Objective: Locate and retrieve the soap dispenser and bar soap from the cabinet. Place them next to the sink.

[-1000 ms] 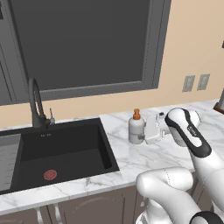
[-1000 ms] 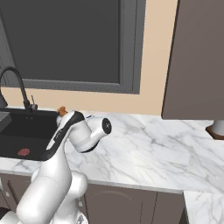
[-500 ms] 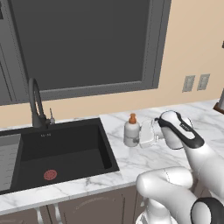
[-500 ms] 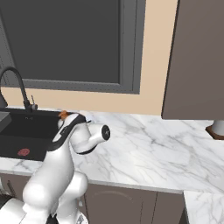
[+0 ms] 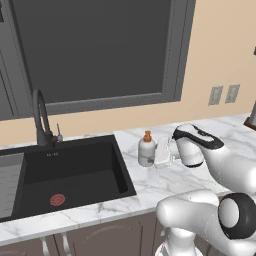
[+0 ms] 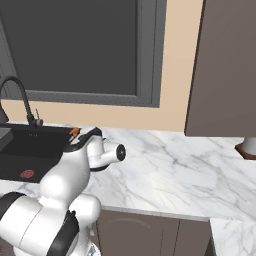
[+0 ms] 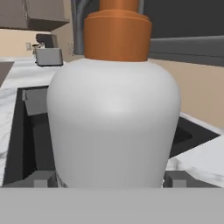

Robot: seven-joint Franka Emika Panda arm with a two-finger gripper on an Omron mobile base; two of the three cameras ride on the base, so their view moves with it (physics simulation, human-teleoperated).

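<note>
The soap dispenser (image 5: 146,151), a white bottle with an orange pump top, is held upright above the marble counter just right of the black sink (image 5: 121,167). My gripper (image 5: 154,158) reaches it from the right and is shut on its lower body. In the hand view the bottle (image 7: 113,122) sits between my two fingertips (image 7: 43,179), which touch its sides. From the right base view the orange pump top (image 6: 75,131) peeks out behind my arm. The bar soap is out of view. A brown wall cabinet (image 6: 225,65) hangs over the counter at the right.
The black curved faucet (image 5: 40,117) rises behind the sink, whose drain (image 5: 57,199) is red-ringed. Two wall outlets (image 5: 224,94) sit above the counter to the right. A small object (image 6: 247,147) stands at the counter's far right. Bare marble counter (image 6: 170,170) stretches right of my arm.
My gripper has carried the soap dispenser a little to the left, toward the sink's right edge, and slightly lower. The base and camera have not moved.
</note>
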